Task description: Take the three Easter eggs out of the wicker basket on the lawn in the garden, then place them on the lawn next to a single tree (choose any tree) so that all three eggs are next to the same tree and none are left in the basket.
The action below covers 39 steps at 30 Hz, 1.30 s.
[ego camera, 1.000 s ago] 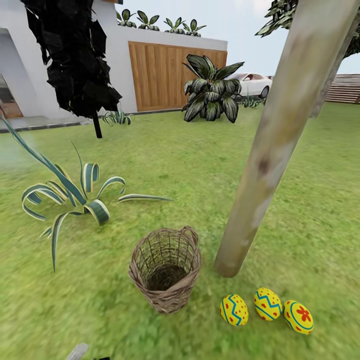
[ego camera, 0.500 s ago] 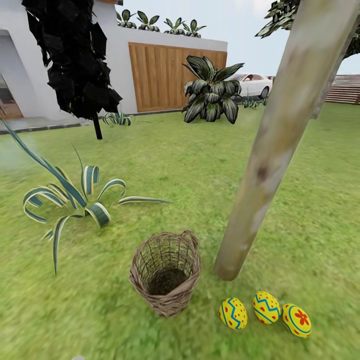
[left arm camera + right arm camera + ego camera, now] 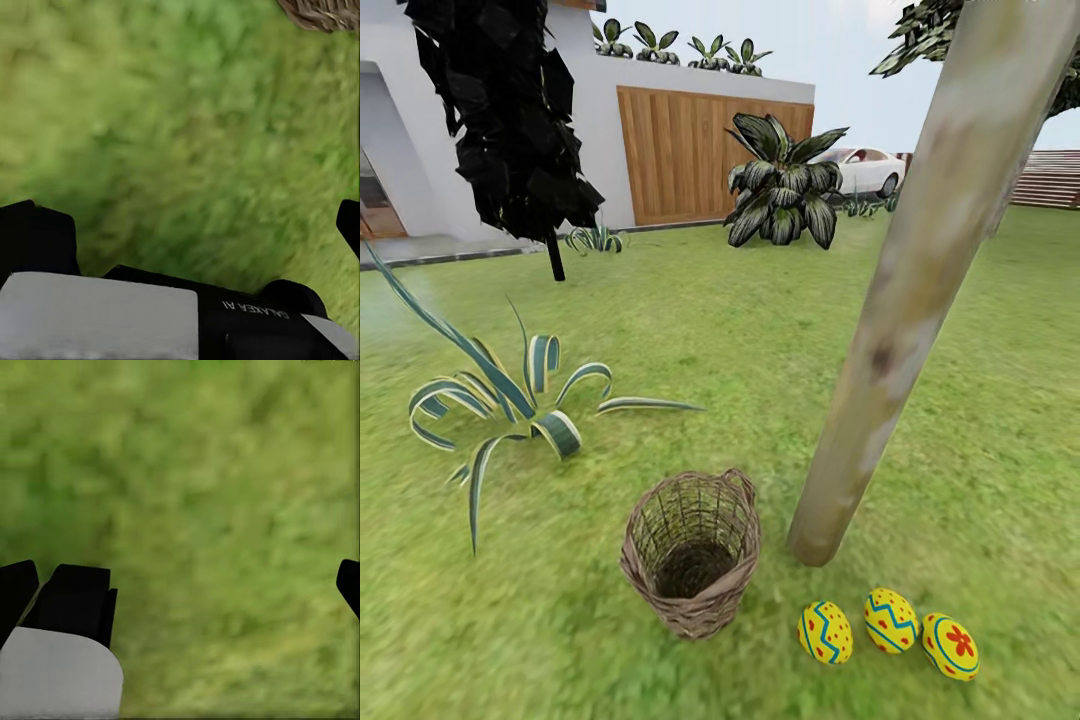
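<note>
Three yellow Easter eggs with blue zigzags and red dots lie in a row on the lawn (image 3: 760, 350): left egg (image 3: 825, 632), middle egg (image 3: 891, 620), and the flower-marked egg (image 3: 950, 646). They rest just in front of the foot of the leaning pale tree trunk (image 3: 900, 300). The wicker basket (image 3: 693, 552) stands upright to the left of the trunk, and its inside looks empty. In the left wrist view my left gripper (image 3: 187, 225) is open over grass, with the basket's edge (image 3: 322, 11) at a corner. My right gripper (image 3: 184, 585) is open above bare grass.
A striped agave (image 3: 510, 400) spreads left of the basket. A black-leaved tree (image 3: 510, 120) stands at the back left, a leafy plant (image 3: 782, 185) by the wooden gate (image 3: 680, 150), and a white car (image 3: 865, 168) beyond.
The head view has shifted slightly, so basket, trunk and eggs sit a little differently in the picture. A grey arm part at the bottom edge has left the view. Eggs and basket stay put.
</note>
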Available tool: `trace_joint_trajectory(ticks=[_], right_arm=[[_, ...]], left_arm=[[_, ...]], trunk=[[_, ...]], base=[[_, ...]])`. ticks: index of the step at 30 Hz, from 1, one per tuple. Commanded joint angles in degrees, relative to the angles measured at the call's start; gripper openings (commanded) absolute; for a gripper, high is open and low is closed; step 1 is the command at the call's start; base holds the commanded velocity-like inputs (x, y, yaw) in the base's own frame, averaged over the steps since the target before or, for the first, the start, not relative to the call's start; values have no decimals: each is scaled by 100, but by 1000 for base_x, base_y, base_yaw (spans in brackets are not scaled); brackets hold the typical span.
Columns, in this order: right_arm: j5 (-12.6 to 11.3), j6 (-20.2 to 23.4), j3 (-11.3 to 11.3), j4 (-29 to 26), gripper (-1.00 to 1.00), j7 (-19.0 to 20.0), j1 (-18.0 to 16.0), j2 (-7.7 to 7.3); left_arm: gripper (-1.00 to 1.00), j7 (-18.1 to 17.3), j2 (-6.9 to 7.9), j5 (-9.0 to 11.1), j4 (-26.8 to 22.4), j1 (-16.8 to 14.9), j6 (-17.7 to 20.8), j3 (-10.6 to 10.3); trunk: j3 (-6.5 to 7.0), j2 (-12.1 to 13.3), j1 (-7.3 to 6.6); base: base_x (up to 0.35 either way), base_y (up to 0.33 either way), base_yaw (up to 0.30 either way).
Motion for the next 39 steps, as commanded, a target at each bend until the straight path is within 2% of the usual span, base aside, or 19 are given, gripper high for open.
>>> trace_joint_trajectory(ticks=[1,5,9,12,33,34,36,37,39], right_arm=[[57,-6,-44,20,100,14,-2,0],[80,-242,-43,82,100,22,103,2],[76,-615,-48,102,100,24,215,-3],[76,-664,-49,106,100,24,239,-4],[76,-680,-50,107,100,24,248,-4],[73,-680,-50,107,100,24,248,-4],[69,-680,-50,107,100,22,248,-4],[64,-680,-50,107,100,22,248,-4],[60,-675,-50,112,100,23,248,-4]], left_arm=[[100,1,-8,11,100,-3,47,-95],[100,11,-19,-16,151,-3,47,-230],[100,21,-144,-8,161,-3,47,-464],[100,23,-167,-6,162,-3,47,-560],[100,44,-179,-13,191,-3,47,-603],[100,122,-180,-15,193,-3,47,-603],[100,778,-237,-21,178,-3,47,-613],[100,1373,-354,-22,168,-3,44,-625],[100,2165,-552,-22,161,-3,39,-639]], trunk=[[7,39,-23],[44,200,-111],[81,360,-199],[108,481,-265],[298,1323,-726],[307,1363,-748],[325,1443,-792],[336,1483,-814],[359,1564,-858]], base=[[0,0,48],[0,0,65],[0,0,71],[0,0,71],[0,0,57],[0,0,7],[0,0,3],[0,0,1],[0,0,0]])
